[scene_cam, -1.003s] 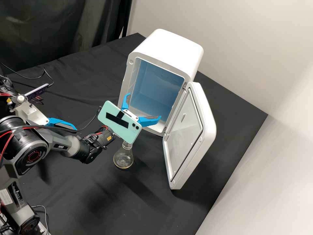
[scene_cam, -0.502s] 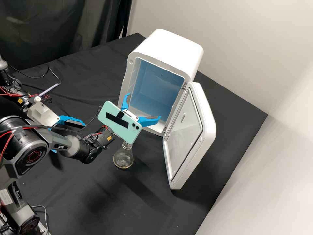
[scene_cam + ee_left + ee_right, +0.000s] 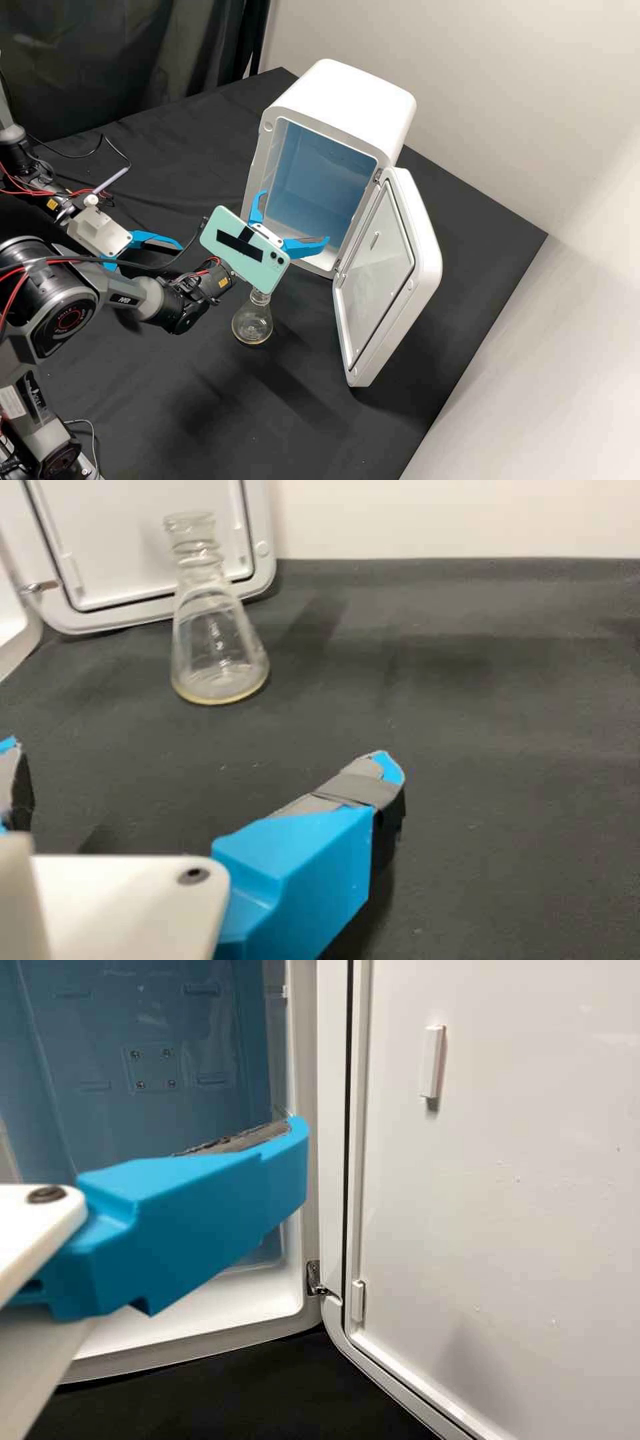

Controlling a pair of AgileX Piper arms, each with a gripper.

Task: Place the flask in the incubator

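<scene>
A clear conical flask point(image 3: 252, 325) stands upright on the black bench in front of the white incubator point(image 3: 347, 100). The incubator's door point(image 3: 390, 267) hangs wide open to the right and its blue inside point(image 3: 313, 180) holds nothing. My right gripper point(image 3: 287, 223) is open just before the opening, above and behind the flask; one of its blue fingers point(image 3: 200, 1210) crosses the right wrist view. My left gripper point(image 3: 157, 243) is open low over the bench, well to the left of the flask point(image 3: 215, 630), with nothing between its fingers point(image 3: 340, 810).
A mint-green wrist camera point(image 3: 245, 248) on the right arm hides the flask's neck in the high view. Loose cables point(image 3: 100, 143) lie at the back left. The bench edge point(image 3: 467, 387) runs close to the right of the door.
My left gripper has moved right across the bench toward the flask. The right arm, the flask and the door have stayed where they were.
</scene>
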